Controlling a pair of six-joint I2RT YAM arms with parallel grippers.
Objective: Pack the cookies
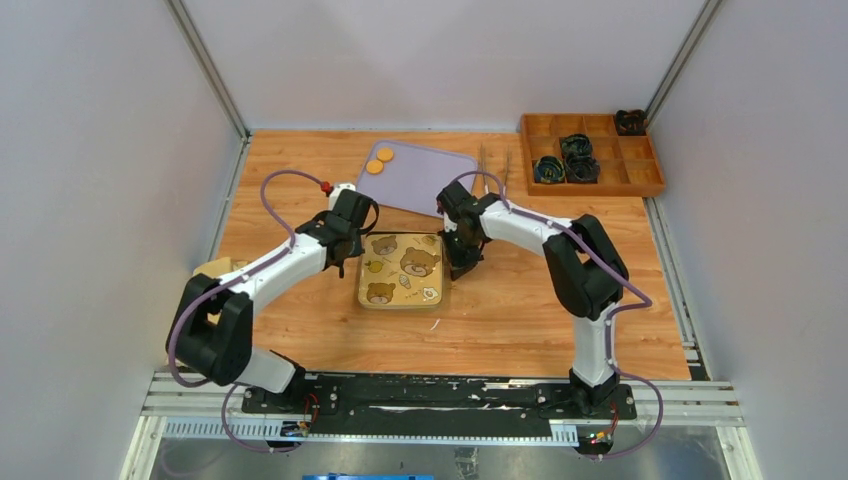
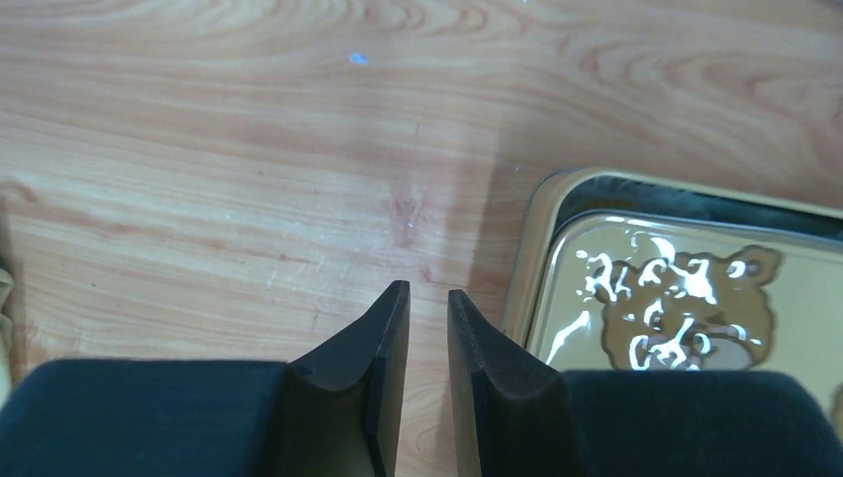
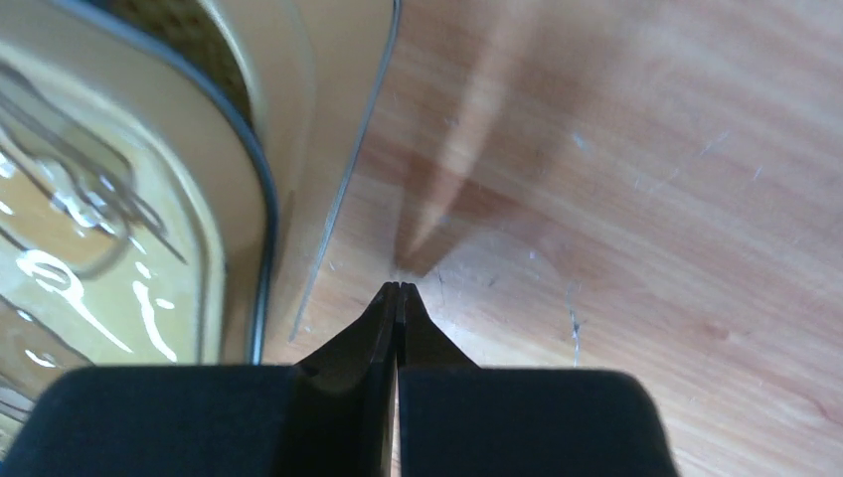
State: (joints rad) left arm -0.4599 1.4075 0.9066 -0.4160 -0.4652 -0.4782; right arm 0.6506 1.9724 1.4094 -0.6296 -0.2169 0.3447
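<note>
Cookies [image 1: 386, 154] sit on the purple tray [image 1: 440, 182], well behind the lidded bear tin [image 1: 403, 270] on the desk [image 1: 520, 310]. Your left fingers [image 2: 383, 348] stand slightly apart and empty, right fingers [image 3: 378, 333] pressed together. Opening the tin likely comes next.

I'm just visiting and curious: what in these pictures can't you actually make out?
- Inside of the tin: the lid covers all but a sliver of it in every view.
- Dark lumps in the wooden box: too small in the overhead view to identify.
- Beige thing at the table's left edge: mostly hidden behind the left arm, overhead view.
</note>
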